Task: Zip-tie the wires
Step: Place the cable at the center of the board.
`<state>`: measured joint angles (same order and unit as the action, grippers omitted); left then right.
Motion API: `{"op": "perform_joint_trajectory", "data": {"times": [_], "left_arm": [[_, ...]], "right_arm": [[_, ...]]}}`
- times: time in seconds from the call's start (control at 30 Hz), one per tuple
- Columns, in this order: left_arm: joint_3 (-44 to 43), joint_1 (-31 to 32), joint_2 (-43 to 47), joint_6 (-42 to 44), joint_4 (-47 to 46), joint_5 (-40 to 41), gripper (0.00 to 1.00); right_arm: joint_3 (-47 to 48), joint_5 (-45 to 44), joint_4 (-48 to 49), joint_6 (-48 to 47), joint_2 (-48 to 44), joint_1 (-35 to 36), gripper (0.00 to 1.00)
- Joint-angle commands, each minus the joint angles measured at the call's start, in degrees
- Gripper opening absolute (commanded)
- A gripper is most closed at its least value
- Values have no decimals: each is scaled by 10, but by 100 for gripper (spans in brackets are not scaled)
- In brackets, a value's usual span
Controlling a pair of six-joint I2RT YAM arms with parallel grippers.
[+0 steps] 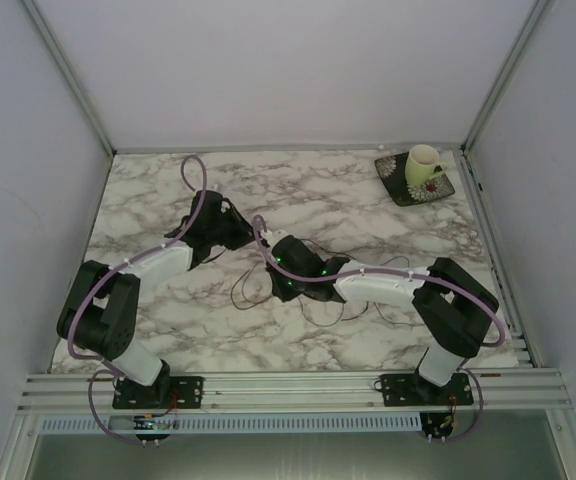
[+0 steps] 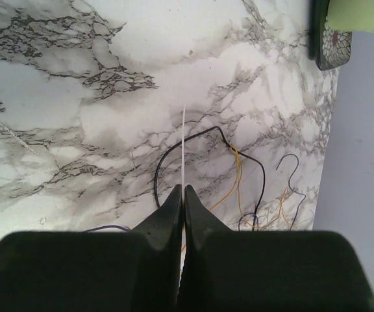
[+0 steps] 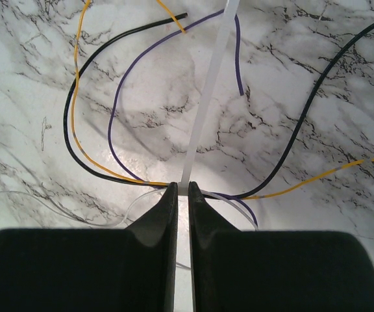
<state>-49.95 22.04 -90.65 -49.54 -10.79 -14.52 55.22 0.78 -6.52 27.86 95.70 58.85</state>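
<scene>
The wires lie in loose loops on the marble table [image 1: 368,210], under and around my right wrist [image 1: 320,318]. The right wrist view shows black [image 3: 291,143], yellow [image 3: 76,97] and purple [image 3: 112,123] strands. A white zip tie [image 3: 206,110] crosses over them. My right gripper [image 3: 188,187] is shut on its near end, just above the strands. My left gripper [image 2: 184,190] is shut on the same thin white strip [image 2: 184,149], seen edge-on, with the wires [image 2: 258,175] to its right. In the top view the left gripper [image 1: 236,226] and the right gripper [image 1: 270,250] nearly meet at the table's middle.
A pale green cup [image 1: 424,164] stands on a dark patterned saucer [image 1: 406,188] at the back right corner; it also shows in the left wrist view [image 2: 362,13]. Grey walls close off the table on three sides. A metal rail [image 1: 298,385] runs along the near edge.
</scene>
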Motion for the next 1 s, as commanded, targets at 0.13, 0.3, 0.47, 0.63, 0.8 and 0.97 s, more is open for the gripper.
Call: {"op": "perform_joint_trajectory", "data": {"times": [0.13,0.3,0.47,0.63,0.8,0.97], "left_arm": [[-38,-19,-15,8,-46,30,0],[-32,-20,-18,6,-52,36,0],[-34,-21,-19,11,-51,31,0],[-37,-22,-23,15,-44,22,0],[-41,-32,-19,18,-35,23,0],[-80,-52,-11,37,-2,10,0]], "right_arm": [[10,12,-73,-11,21,17,0],[20,7,-83,-20,29,17,0],[39,3,-87,-28,30,8,0],[61,21,-86,-29,17,-14,9],[63,15,-86,-34,-22,-29,27],[40,-7,-79,-38,-77,-45,41]]}}
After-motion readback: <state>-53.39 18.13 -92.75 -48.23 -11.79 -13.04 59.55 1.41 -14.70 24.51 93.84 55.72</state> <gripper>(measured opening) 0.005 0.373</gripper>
